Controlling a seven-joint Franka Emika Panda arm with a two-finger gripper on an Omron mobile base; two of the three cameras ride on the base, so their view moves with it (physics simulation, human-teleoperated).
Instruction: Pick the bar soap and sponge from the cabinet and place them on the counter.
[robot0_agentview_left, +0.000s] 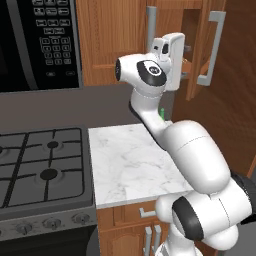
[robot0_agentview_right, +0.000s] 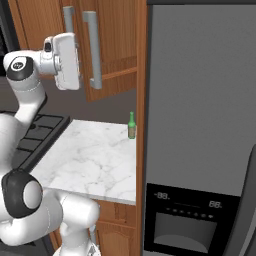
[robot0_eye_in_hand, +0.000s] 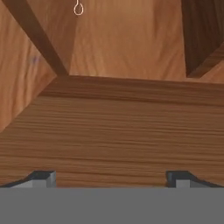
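Note:
My gripper (robot0_eye_in_hand: 110, 179) is open, its two dark fingertips (robot0_eye_in_hand: 43, 178) set wide apart facing the inner side of the cabinet's open right door. The white hand (robot0_agentview_left: 173, 52) reaches up between the cabinet's closed left door and its open right door, next to a long grey bar handle (robot0_agentview_left: 210, 50). From the right, the hand (robot0_agentview_right: 65, 60) is level with the door handles (robot0_agentview_right: 92, 50). The bar soap and the sponge are out of view. The white marble counter (robot0_agentview_left: 125, 160) lies below the arm.
A green bottle (robot0_agentview_right: 131, 125) stands at the counter's back right corner. The black gas stove (robot0_agentview_left: 40, 160) borders the counter on the left, under a microwave (robot0_agentview_left: 40, 40). A tall grey fridge (robot0_agentview_right: 200, 125) walls off the right side.

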